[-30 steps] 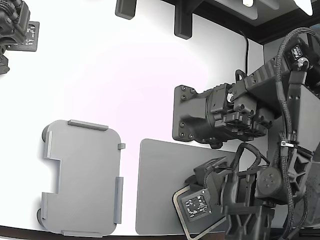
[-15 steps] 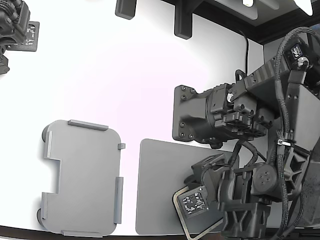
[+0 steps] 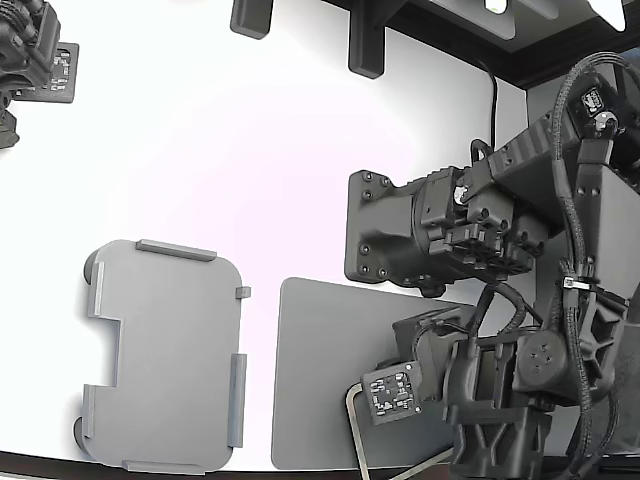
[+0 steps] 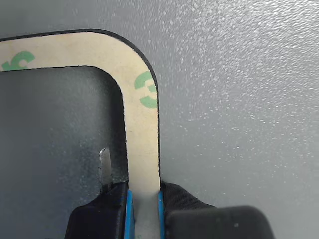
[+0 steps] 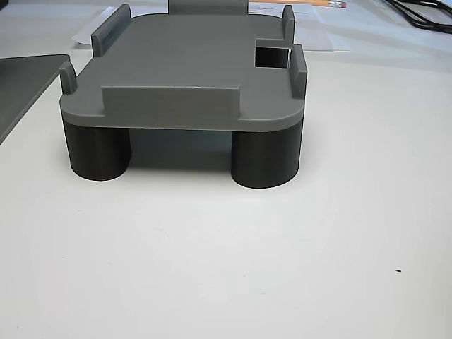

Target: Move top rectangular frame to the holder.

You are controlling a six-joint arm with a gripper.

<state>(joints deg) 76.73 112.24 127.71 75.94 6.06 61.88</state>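
The top rectangular frame (image 4: 142,124) is a thin beige strip with green marks and a rounded corner, lying over the dark grey mat (image 4: 239,99). In the exterior view only its corner (image 3: 352,425) shows, beside the wrist at the lower right. My gripper (image 4: 144,199) has blue-edged fingers (image 4: 112,209) on either side of the strip and is shut on it. In the exterior view the gripper (image 3: 400,400) sits over the mat (image 3: 310,380), its fingertips hidden by the wrist. The holder (image 3: 165,355), a light grey plate with edge tabs and a notch, stands at the exterior view's lower left, apart from the mat. It also shows in the other view (image 5: 183,70).
A dark mounting block (image 3: 390,230) and the arm's links and cables (image 3: 580,300) fill the exterior view's right. A second arm (image 3: 30,50) sits at the top left. Two dark brackets (image 3: 365,45) stand at the back edge. White tabletop (image 3: 250,170) lies between.
The wrist has turned and shifted slightly, and the frame's corner has swung with it, from tilted to less tilted against the mat. The holder has not moved.
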